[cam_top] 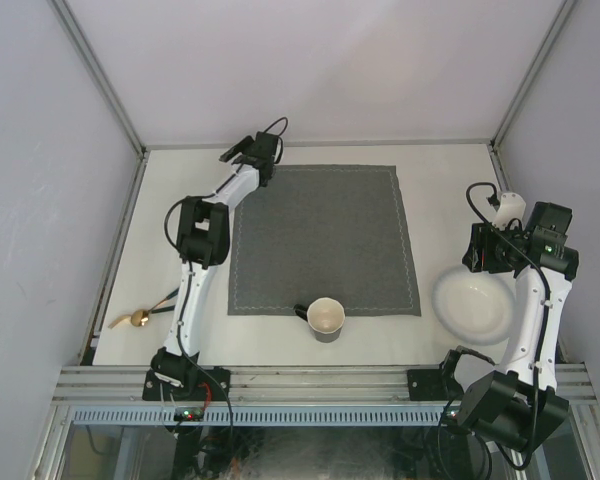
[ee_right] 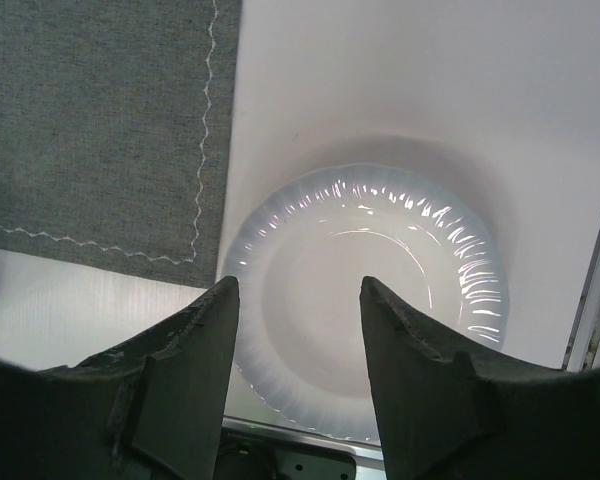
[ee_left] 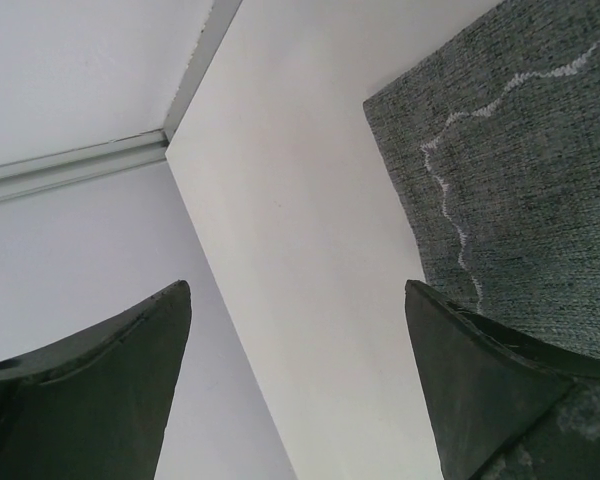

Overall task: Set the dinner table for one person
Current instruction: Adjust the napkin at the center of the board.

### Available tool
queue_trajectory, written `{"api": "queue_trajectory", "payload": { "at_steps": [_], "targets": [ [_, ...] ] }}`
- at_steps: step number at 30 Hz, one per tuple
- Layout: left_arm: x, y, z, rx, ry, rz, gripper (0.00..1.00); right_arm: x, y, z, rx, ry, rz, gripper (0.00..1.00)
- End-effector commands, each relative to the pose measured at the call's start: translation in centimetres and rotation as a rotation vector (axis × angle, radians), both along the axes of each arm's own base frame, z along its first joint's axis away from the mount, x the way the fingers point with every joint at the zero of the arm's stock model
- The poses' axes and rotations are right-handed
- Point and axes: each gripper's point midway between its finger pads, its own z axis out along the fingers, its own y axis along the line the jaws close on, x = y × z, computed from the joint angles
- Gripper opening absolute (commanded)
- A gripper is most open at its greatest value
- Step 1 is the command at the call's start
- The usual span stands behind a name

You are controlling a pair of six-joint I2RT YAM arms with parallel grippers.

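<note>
Hovering empty with jaws wide, the left gripper [cam_top: 248, 152] sits at the far-left corner of the mat [cam_top: 325, 235], laid flat mid dinner table [cam_top: 440, 170]. The right gripper [ee_right: 298, 285], part-open and empty, hangs over the plate [cam_top: 473, 305]; plate, cup [cam_top: 325, 318] and spoon [cam_top: 140, 318] seem unplaced.

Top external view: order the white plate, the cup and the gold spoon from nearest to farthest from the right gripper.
1. White plate: right side, just on the near side of the right gripper.
2. Cup: centre, at the near edge of the grey mat.
3. Gold spoon: far left, beside the left arm.
</note>
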Motion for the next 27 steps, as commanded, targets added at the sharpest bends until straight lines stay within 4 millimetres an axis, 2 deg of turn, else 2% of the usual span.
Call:
{"api": "queue_trajectory", "payload": {
  "at_steps": [1,6,14,27],
  "targets": [
    [-0.1,0.3,-0.2,0.122,0.004,-0.021,0.92,0.7,0.0,0.7,-0.003,-0.037,-0.001,0.52],
    [0.1,0.2,-0.1,0.198,-0.008,-0.032,0.93,0.6,0.1,0.7,-0.001,-0.034,0.002,0.52],
    [0.2,-1.0,-0.1,0.198,-0.019,-0.050,0.93,0.5,0.2,0.6,0.004,-0.029,0.005,0.52],
    [0.0,-1.3,-0.2,0.226,-0.015,-0.067,0.93,0.6,0.2,0.6,0.007,-0.029,0.007,0.52]
  ]
}}
